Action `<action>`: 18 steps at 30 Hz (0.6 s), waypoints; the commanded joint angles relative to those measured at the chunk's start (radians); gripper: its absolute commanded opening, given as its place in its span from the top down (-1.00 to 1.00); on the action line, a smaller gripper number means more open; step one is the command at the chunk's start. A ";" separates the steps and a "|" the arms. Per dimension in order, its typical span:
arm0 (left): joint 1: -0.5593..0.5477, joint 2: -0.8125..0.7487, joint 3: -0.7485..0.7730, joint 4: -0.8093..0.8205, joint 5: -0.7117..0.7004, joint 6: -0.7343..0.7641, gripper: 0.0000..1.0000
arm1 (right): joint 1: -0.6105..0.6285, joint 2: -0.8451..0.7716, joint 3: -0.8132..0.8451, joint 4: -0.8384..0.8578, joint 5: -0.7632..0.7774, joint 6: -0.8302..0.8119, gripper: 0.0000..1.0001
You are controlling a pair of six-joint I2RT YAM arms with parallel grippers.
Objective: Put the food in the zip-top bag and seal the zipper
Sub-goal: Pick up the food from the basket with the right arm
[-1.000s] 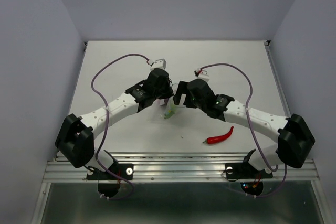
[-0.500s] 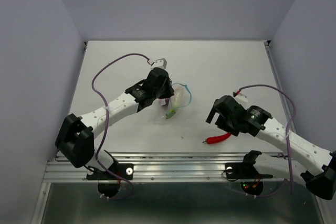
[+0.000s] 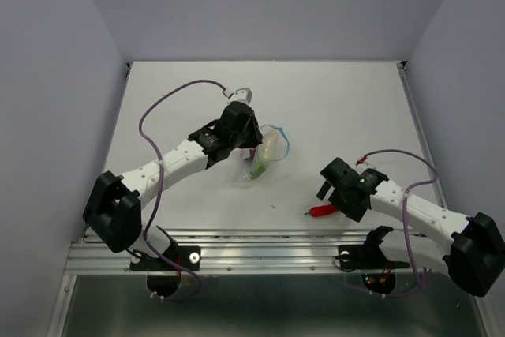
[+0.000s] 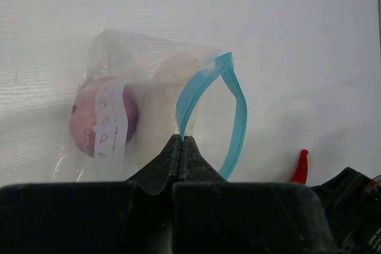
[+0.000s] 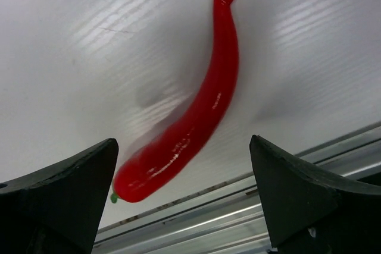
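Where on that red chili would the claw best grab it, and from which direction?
Probably its thick middle, from straight above. The red chili lies flat on the table, long and curved, framed between the fingers of the open right gripper, so closing across its narrow width suits best.

Top camera looks down from behind over the table (image 3: 331, 100), wrist cameras sit close behind their pincers: zip-top bag (image 4: 149, 81) ahead of the left pincer (image 4: 181, 142), chili (image 5: 199, 114) under the right pincer (image 5: 183, 147), both seen overhead too.
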 commanded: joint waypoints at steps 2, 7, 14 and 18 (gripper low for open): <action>-0.001 -0.018 0.005 0.023 -0.009 0.024 1.00 | -0.024 0.021 0.001 0.158 0.057 -0.028 -0.87; -0.001 -0.010 0.024 -0.002 -0.035 0.024 1.00 | -0.033 0.035 -0.011 0.160 0.066 -0.057 -0.72; -0.001 0.001 0.040 -0.012 -0.038 0.021 1.00 | -0.033 0.021 -0.063 0.158 0.026 -0.058 -0.48; -0.001 0.007 0.047 -0.017 -0.039 0.020 1.00 | -0.033 0.016 -0.076 0.156 0.011 -0.072 -0.33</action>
